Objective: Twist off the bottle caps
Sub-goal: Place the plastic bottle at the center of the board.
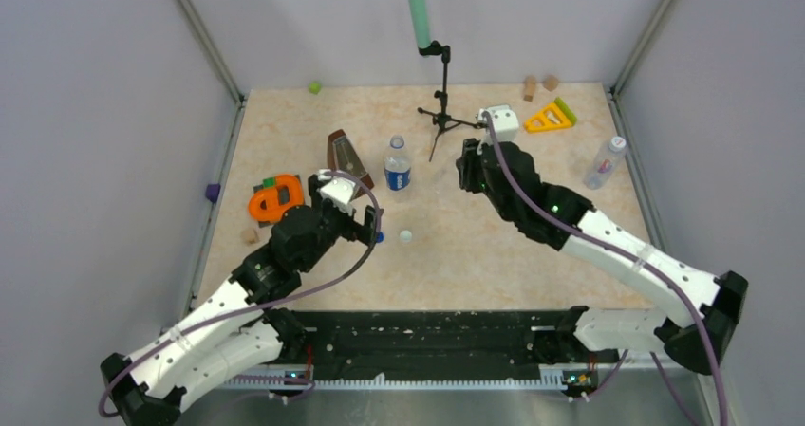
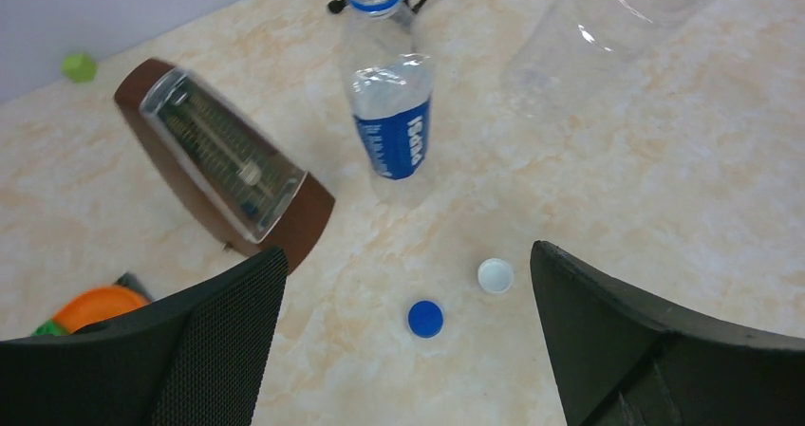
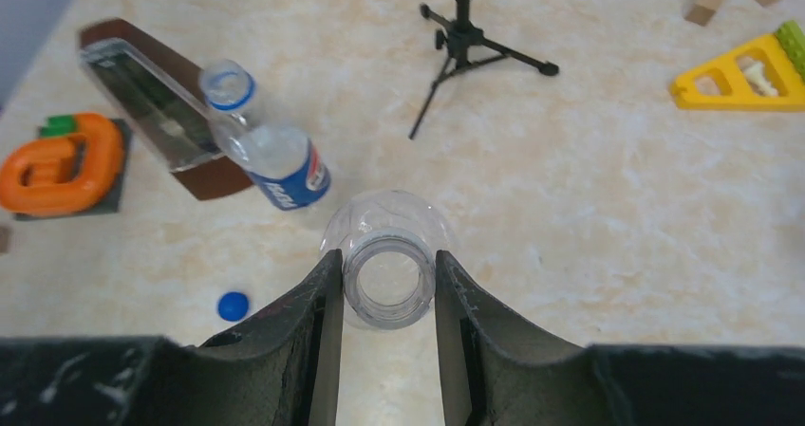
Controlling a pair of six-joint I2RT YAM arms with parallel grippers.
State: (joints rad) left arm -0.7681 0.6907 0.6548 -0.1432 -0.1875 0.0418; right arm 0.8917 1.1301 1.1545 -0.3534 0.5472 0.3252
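top: high overhead | wrists: close, forward-down | shared: labelled bottle (image 1: pixel 398 167)

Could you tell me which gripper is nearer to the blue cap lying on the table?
Left. The left gripper is open, well above the table; the right gripper is farther off, shut on the clear bottle.

Metronome (image 1: pixel 344 153), tripod (image 1: pixel 444 115) and orange toy (image 1: pixel 275 199) share the table (image 1: pixel 475 255).

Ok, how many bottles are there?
3: the labelled bottle standing at centre, a clear bottle held in the right gripper, and a capped bottle near the right edge.
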